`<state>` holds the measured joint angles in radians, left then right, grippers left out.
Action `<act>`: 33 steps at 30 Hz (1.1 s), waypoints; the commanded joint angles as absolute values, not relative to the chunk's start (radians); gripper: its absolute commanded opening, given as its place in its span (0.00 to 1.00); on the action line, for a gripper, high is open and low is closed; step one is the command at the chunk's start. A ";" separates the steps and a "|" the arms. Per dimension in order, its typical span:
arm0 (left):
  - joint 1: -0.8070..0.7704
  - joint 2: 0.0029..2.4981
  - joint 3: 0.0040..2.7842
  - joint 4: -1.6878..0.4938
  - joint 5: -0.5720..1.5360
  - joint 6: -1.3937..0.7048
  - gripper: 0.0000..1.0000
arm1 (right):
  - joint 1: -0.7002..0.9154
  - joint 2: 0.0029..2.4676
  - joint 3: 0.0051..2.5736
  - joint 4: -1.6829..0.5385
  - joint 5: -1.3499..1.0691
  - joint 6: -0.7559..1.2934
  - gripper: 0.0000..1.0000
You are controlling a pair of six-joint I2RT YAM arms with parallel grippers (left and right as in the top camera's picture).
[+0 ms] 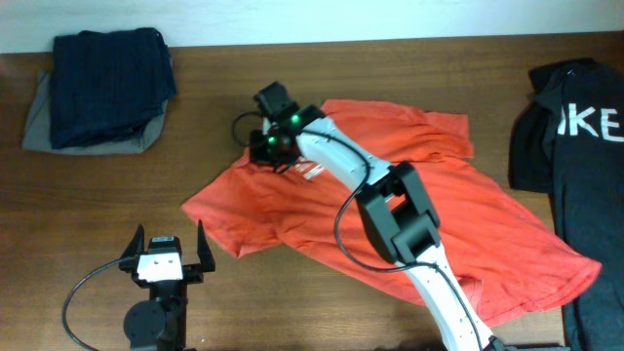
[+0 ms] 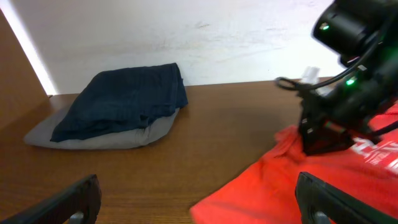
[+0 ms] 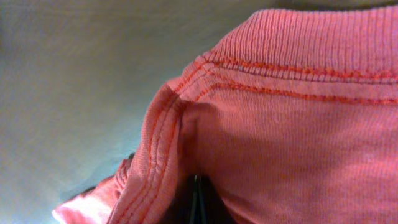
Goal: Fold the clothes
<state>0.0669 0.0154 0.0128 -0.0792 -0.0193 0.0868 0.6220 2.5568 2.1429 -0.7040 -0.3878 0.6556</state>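
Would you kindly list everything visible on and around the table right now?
T-shirt: one, orange-red with white print, lying crumpled across the table's middle.
navy garment: one, dark navy, folded, far left corner, on top of the grey one.
grey garment: one, grey, under the navy one.
black garment: one, black with white lettering, right edge.
table: one, brown wood.
left gripper: one, black, open, near left, empty.
right gripper: one, black, shut on the T-shirt's collar.

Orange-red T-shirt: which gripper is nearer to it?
Right. The right gripper is shut on the T-shirt near its collar; the left gripper hangs open, apart from the shirt's near edge.
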 commanded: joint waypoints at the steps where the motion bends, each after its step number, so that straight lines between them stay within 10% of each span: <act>1: 0.073 0.007 0.009 -0.081 -0.023 0.100 0.99 | 0.677 2.582 2.148 -0.675 -0.494 0.662 0.04; 24: 0.073 0.007 0.009 -0.081 -0.023 0.100 0.99 | 0.758 2.582 2.244 -0.645 -0.751 0.535 0.05; 33: 0.073 0.007 0.009 -0.081 -0.023 0.100 0.99 | 0.663 2.580 2.608 -1.121 -0.240 0.437 0.17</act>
<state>0.0673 0.0154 0.0128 -0.0792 -0.0193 0.0872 0.7322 2.5763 2.4519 -1.0019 -0.5320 0.4862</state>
